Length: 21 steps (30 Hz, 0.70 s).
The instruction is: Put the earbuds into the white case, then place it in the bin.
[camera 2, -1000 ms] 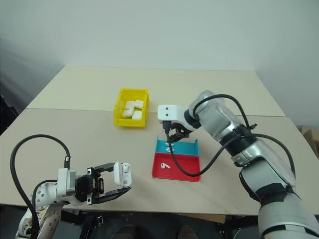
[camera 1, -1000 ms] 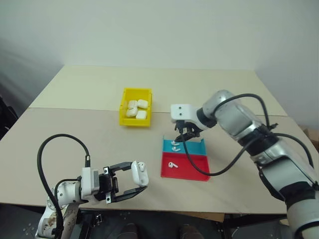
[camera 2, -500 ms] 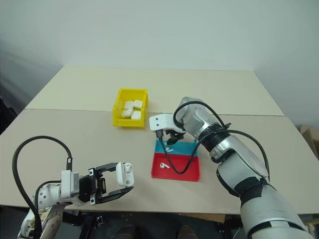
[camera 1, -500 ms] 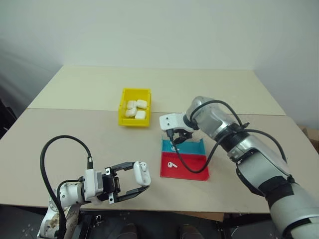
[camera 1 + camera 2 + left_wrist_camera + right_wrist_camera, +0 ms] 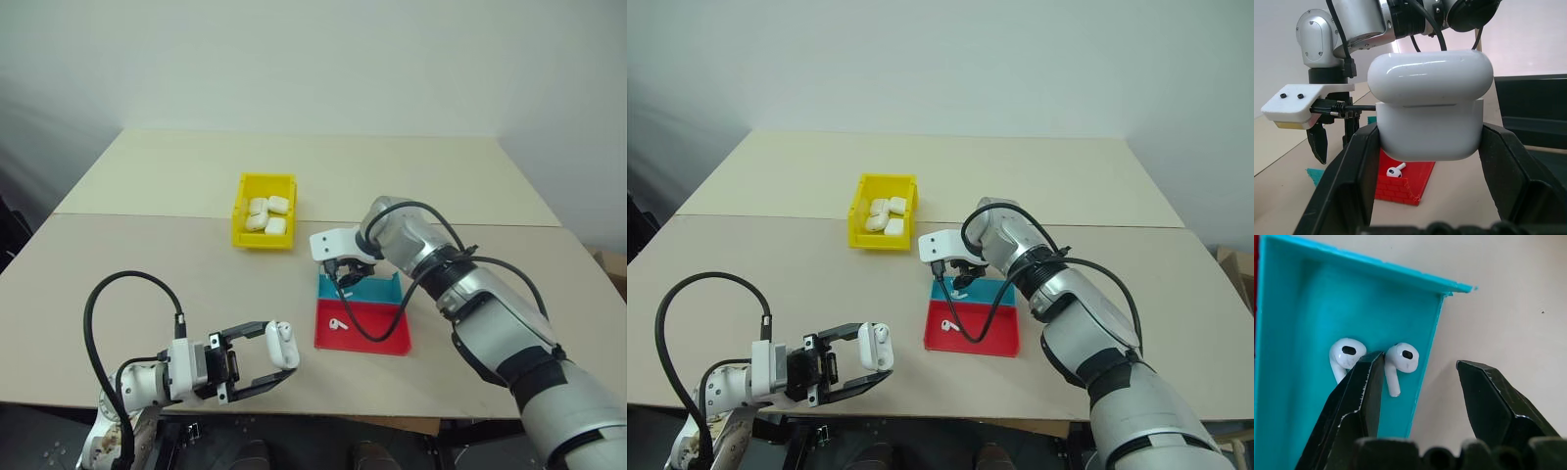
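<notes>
Over the near left corner of the counter [image 5: 147, 274], my left pincer [image 5: 272, 359] is clenched on the white case [image 5: 281, 342], lid open, held upright between both fingers clear of the surface. My right pincer [image 5: 345, 277] hangs released above the blue half of the tray [image 5: 377, 291], pointing steeply down, jaws spread. Two earbuds [image 5: 1400, 357] lie side by side in that blue half by its wall; one finger [image 5: 1359, 391] sits between them. A third earbud [image 5: 338, 322] lies in the red half, nearer me. The yellow bin [image 5: 265, 211], far left of the tray, holds several white cases [image 5: 266, 214].
</notes>
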Tool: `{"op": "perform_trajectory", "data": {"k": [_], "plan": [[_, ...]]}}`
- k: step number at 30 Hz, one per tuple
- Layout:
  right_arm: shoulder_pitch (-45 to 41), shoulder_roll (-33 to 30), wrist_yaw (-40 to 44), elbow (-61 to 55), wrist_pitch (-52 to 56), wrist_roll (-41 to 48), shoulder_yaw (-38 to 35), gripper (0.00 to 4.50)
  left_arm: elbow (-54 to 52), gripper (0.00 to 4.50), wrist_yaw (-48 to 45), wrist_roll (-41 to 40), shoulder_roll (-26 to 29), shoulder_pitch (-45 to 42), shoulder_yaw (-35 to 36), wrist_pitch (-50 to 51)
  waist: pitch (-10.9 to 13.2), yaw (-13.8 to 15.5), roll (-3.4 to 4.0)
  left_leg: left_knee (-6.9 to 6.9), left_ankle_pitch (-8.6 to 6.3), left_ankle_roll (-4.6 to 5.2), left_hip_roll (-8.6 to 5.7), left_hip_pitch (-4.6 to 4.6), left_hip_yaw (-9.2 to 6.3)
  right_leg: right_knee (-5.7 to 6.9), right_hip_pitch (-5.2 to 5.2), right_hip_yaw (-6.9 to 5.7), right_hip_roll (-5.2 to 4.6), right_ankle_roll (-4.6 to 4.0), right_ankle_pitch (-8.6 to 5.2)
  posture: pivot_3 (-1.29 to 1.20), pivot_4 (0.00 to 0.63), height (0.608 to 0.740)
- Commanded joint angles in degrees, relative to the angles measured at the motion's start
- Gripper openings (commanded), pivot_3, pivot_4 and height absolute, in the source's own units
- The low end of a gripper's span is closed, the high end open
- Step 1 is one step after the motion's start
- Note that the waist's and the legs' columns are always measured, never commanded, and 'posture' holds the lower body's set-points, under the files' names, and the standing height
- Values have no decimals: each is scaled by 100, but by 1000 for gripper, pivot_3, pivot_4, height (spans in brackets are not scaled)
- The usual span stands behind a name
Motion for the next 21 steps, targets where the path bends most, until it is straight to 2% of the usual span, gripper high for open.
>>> {"op": "perform_trajectory", "data": {"k": [1, 3, 12, 21], "plan": [[-136, -19, 20, -81, -97, -63, -220, 2645, -117, 2746, 22, -12, 34, -41, 1, -174, 0, -2, 0, 0, 0, 0, 0, 0, 0, 0, 0, 0, 0, 0, 0, 0, 150, 740], [-107, -44, 122, -147, -109, -50, -234, 2223, -115, 2746, 19, -13, 46, -44, -3, -171, 0, -3, 0, 0, 0, 0, 0, 0, 0, 1, 0, 0, 0, 0, 0, 0, 150, 740], [40, -112, 225, -370, -184, -105, -279, 2223, -69, 2746, 42, 6, 84, -87, 3, -140, 0, -4, 0, 0, 0, 0, 0, 0, 0, 1, 0, 0, 0, 0, 0, 0, 150, 740], [90, -164, 174, -353, -708, -138, -295, 2223, 9, 2746, 24, 35, 57, -120, -21, -245, 0, -13, 0, 0, 0, 0, 0, 0, 0, 1, 0, 0, 0, 0, 0, 0, 150, 740]]}}
